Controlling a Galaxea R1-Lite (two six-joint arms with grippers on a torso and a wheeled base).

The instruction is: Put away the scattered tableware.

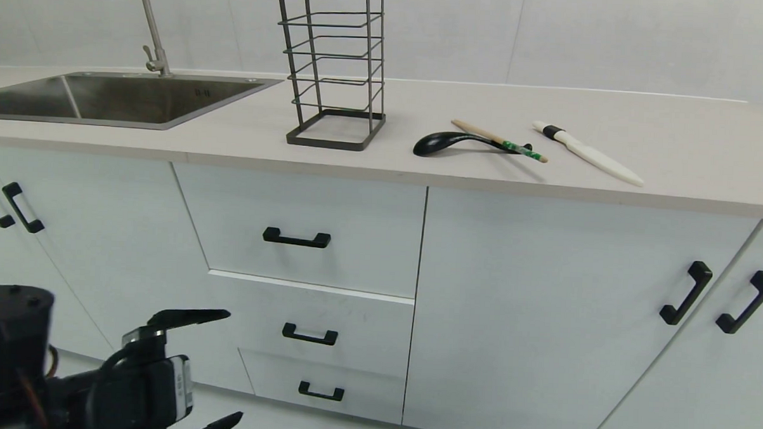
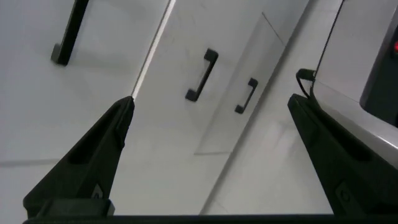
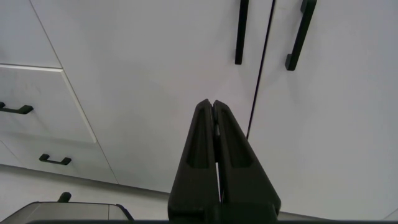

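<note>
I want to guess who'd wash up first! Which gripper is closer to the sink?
Left. The left gripper is low before the drawers, toward the sink end. The right gripper is low, facing the cabinet doors, likely farther right.

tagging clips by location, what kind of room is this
Most likely a kitchen: a steel sink with a tap set into a long counter, white cabinets below, and a spoon and chopsticks lying on top.

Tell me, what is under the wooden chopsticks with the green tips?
The handle of the glossy black spoon lies under the wooden chopsticks with green tips, on the pale countertop. Where they cross, that bit of handle is hidden.
</note>
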